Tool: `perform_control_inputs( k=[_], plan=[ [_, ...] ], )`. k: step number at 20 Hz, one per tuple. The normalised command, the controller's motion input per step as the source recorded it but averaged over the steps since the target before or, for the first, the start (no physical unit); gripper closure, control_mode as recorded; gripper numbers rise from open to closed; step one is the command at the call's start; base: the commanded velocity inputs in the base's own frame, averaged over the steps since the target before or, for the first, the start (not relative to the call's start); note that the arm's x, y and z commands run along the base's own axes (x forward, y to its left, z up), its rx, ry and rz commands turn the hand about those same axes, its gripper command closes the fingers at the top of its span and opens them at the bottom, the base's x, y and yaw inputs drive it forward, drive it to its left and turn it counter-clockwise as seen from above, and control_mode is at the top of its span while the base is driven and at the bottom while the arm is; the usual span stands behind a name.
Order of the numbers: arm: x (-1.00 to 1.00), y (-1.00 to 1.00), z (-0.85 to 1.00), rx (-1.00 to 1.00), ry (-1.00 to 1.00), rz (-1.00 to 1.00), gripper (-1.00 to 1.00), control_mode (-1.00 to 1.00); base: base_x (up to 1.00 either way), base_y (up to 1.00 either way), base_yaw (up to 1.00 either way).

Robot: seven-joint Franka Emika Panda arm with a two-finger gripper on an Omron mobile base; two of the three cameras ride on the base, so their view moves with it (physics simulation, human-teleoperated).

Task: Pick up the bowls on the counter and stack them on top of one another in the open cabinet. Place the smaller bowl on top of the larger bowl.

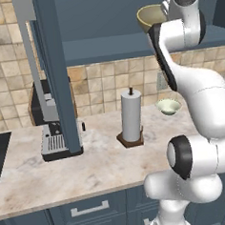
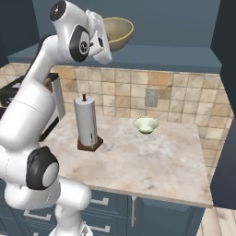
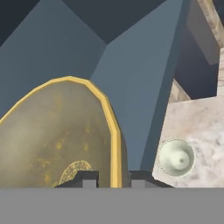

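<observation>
No writing or brand marks are readable anywhere.

Left base view: the white arm rises from the lower right and reaches up into the open cabinet (image 1: 104, 48), its wrist beside the larger bowl (image 1: 150, 17) at shelf level. The smaller bowl (image 1: 169, 106) sits on the counter (image 1: 90, 168), right of a paper towel roll (image 1: 132, 115).

Right base view: the arm bends up from the left, and the hand meets the tan bowl's rim just above the shelf.

Hand view: the gripper (image 3: 113, 177) clasps the large bowl's rim, one finger inside, one outside.
</observation>
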Motion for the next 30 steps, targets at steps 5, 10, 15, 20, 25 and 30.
perform_control_inputs(
  k=[5,10,15,20,25,30],
  plan=[
    [0.54,0.12,-0.03,0.01,0.08,-0.01,1.0,-1.0,0.0,0.0,0.0],
    [0.53,0.1,-0.01,0.01,0.07,-0.01,1.0,-1.0,0.0,0.0,0.0],
    [0.52,0.08,-0.03,0.01,0.07,0.0,1.0,-1.0,0.0,0.0,0.0],
    [0.55,0.12,-0.09,0.02,0.08,0.0,1.0,-1.0,0.0,0.0,0.0],
    [0.55,0.14,-0.11,0.02,0.08,0.0,1.0,-1.0,0.0,0.0,0.0],
    [0.43,0.16,-0.11,0.01,0.09,0.0,1.0,-1.0,0.0,0.0,0.0]
  ],
)
